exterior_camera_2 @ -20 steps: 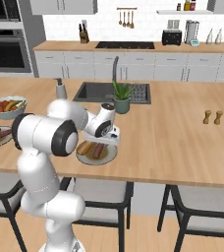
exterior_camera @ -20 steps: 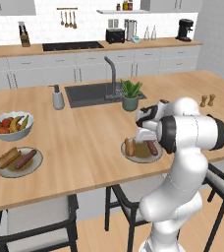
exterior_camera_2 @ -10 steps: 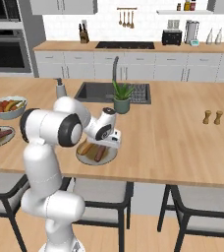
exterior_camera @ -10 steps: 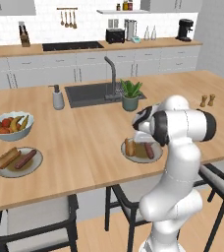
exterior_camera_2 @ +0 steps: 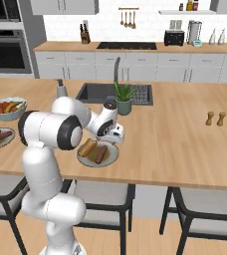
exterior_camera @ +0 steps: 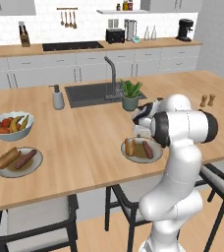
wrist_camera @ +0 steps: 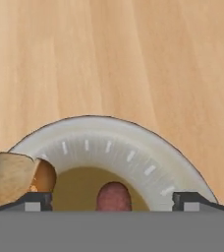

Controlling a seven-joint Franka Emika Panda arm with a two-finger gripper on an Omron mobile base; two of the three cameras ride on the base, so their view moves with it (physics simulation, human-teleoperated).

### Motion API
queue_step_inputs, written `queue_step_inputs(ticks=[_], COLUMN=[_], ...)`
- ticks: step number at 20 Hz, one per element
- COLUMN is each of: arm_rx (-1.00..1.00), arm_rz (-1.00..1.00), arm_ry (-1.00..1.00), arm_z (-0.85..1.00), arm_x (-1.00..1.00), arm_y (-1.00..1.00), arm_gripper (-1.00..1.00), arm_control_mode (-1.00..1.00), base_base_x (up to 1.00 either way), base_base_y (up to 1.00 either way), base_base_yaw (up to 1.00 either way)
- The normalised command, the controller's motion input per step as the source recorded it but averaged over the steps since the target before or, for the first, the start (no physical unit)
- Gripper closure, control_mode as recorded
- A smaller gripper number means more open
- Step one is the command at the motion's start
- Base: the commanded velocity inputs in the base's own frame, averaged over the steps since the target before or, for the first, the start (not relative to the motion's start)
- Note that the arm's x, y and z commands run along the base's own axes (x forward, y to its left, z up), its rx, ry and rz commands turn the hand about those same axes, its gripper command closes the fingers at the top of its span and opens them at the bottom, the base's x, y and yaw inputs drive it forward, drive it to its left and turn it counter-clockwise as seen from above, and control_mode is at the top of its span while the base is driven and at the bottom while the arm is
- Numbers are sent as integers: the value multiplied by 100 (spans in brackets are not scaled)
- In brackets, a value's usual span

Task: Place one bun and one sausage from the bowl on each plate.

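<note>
A pale plate [exterior_camera: 155,156] [exterior_camera_2: 113,154] [wrist_camera: 133,142] lies on the wooden island in front of me. On it, side by side, are a bun [exterior_camera: 129,146] [exterior_camera_2: 87,147] [wrist_camera: 11,183] and a reddish sausage [exterior_camera: 147,149] [exterior_camera_2: 101,154] [wrist_camera: 114,196]. My gripper [exterior_camera: 138,129] [exterior_camera_2: 116,140] [wrist_camera: 113,201] hovers just over this plate, open. Its fingertips [wrist_camera: 38,201] stand wide apart on either side of the sausage's end, holding nothing. A second plate [exterior_camera: 34,166] [exterior_camera_2: 6,141] at the far left carries another bun [exterior_camera: 7,157] and sausage [exterior_camera: 25,159]. The bowl is at the left.
A pale fruit bowl [exterior_camera: 11,132] [exterior_camera_2: 7,110] stands behind the left plate. Sink [exterior_camera: 92,94], faucet [exterior_camera: 113,78], potted plant [exterior_camera: 130,94] [exterior_camera_2: 123,98] and soap dispenser [exterior_camera: 58,97] sit behind my hand. Salt and pepper shakers [exterior_camera: 207,100] [exterior_camera_2: 215,118] are to the right. Chairs line the near edge.
The gripper has gone from shut to wide open above the near plate, and the sausage lies free on the plate. The arm has shifted slightly.
</note>
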Motion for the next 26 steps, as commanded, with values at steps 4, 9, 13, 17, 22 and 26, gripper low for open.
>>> queue_step_inputs(ticks=[4,9,13,17,22,26], arm_rx=[0,0,0,0,0,-2], arm_rz=[-4,0,0,-1,0,0], arm_ry=[-11,5,22,28,14,7], arm_z=[100,100,98,64,5,0], arm_x=[-62,-78,-88,-97,-100,-100], arm_y=[-18,-25,-25,-22,-8,0], arm_gripper=[-100,-100,-100,-100,-100,-100], arm_control_mode=[-100,-100,-100,-100,-100,-100], base_base_x=[0,0,0,0,0,0], base_base_y=[0,0,0,0,0,0], base_base_yaw=[0,0,0,0,0,0])
